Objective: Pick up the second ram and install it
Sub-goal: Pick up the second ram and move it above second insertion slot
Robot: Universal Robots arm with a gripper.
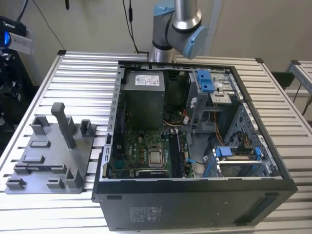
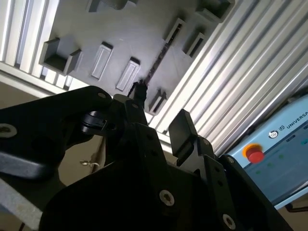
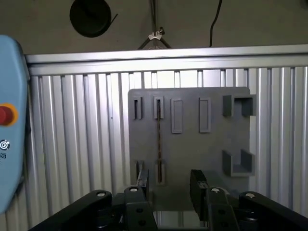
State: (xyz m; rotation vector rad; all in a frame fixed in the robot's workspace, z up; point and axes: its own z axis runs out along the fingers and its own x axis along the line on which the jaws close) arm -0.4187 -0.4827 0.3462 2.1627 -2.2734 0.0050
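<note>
1. Spanning the scene, a ribbed silver aluminium table [image 1: 73,73] carries everything else.
2. An open black metal computer case [image 1: 195,207] lies on its side at the table's middle, with its green motherboard [image 1: 131,146] facing up.
3. A silver-and-blue jointed robot arm [image 1: 178,29] rises at twelve o'clock from the case in the exterior view.
4. A flat grey plastic fixture plate with upright posts [image 1: 53,151] rests on the table just beside the case, at nine o'clock from it in the exterior view.
5. The black two-fingered gripper [image 3: 169,185] hangs over this plate in both wrist views, its fingers [image 3: 197,183] spread apart and clasping nothing.
6. The second ram [image 3: 158,139], a long thin black memory stick, stands on edge in the plate's slotted holders. In the first wrist view its near end shows between the two fingers, closer to one. I cannot tell whether it touches that finger.
</note>
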